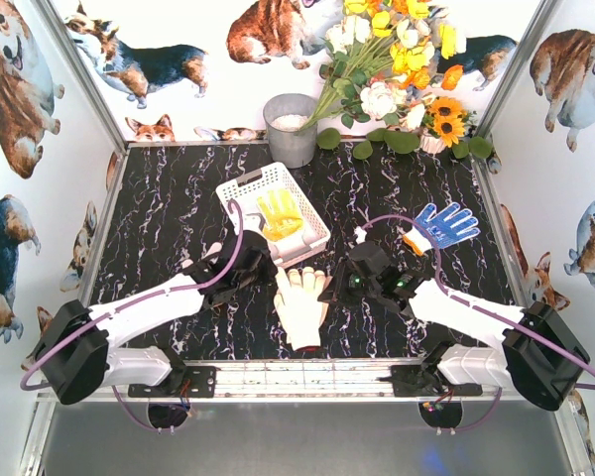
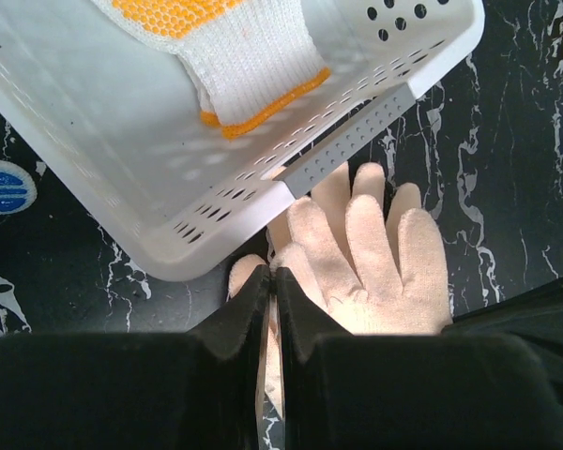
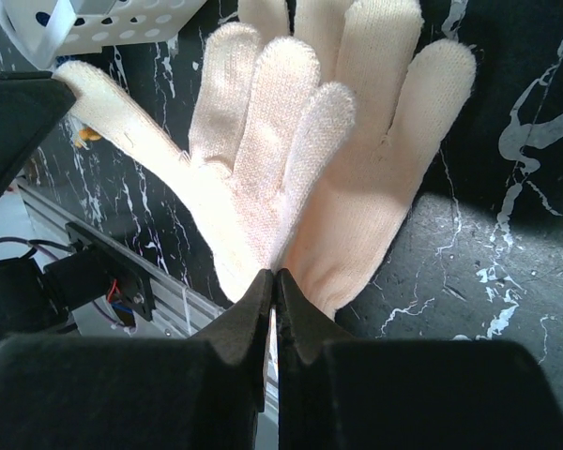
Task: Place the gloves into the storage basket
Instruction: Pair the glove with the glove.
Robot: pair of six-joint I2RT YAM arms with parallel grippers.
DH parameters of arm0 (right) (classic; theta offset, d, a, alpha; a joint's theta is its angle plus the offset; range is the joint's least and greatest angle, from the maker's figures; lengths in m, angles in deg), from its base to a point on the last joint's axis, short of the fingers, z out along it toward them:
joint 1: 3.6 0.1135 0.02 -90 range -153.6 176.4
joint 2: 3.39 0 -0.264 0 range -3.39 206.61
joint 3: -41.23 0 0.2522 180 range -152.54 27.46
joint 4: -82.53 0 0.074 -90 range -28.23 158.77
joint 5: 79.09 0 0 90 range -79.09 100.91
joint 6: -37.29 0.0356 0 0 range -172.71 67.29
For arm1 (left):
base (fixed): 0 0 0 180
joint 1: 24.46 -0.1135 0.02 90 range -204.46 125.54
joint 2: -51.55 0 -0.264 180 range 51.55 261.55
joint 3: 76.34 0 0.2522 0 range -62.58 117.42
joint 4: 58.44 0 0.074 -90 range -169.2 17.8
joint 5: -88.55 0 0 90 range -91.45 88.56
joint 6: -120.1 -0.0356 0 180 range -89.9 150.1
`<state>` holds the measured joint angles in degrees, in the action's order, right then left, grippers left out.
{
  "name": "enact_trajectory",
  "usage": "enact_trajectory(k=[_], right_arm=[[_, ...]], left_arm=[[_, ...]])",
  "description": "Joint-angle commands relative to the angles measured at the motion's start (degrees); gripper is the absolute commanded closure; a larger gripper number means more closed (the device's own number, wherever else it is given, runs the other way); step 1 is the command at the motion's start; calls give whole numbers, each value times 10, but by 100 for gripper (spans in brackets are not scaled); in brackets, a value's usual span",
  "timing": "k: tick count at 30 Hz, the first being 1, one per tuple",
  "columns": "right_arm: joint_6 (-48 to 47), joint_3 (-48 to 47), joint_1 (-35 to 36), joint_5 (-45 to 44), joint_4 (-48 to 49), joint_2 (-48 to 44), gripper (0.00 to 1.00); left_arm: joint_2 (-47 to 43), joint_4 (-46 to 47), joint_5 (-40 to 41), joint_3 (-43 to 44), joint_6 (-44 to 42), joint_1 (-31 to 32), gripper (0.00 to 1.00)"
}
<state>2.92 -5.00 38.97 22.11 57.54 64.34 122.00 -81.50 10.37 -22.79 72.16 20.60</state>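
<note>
Fig. White gloves (image 1: 300, 302) lie on the desk (image 1: 178, 198) between my pincers, fingers pointing at the basket (image 1: 246, 180) just beyond. Left pincer (image 2: 274, 272) and right pincer (image 3: 274, 275) each appear closed and empty. The left is nearer the basket.
</note>
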Motion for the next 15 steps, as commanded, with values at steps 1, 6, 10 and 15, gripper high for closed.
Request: enact_trajectory(k=[1,6,10,15], right_arm=[[-2,-23,-1,-18,31,-2,100],[-1,-29,0,-9,27,-4,100],[10,-31,1,0,29,-11,100],[12,-31,6,-18,28,-13,100]], left_arm=[[18,5,2,26,-21,-7,100],[25,5,1,47,-32,-7,100],[38,3,0,61,-43,-8,100],[64,3,-2,79,-57,-8,100]])
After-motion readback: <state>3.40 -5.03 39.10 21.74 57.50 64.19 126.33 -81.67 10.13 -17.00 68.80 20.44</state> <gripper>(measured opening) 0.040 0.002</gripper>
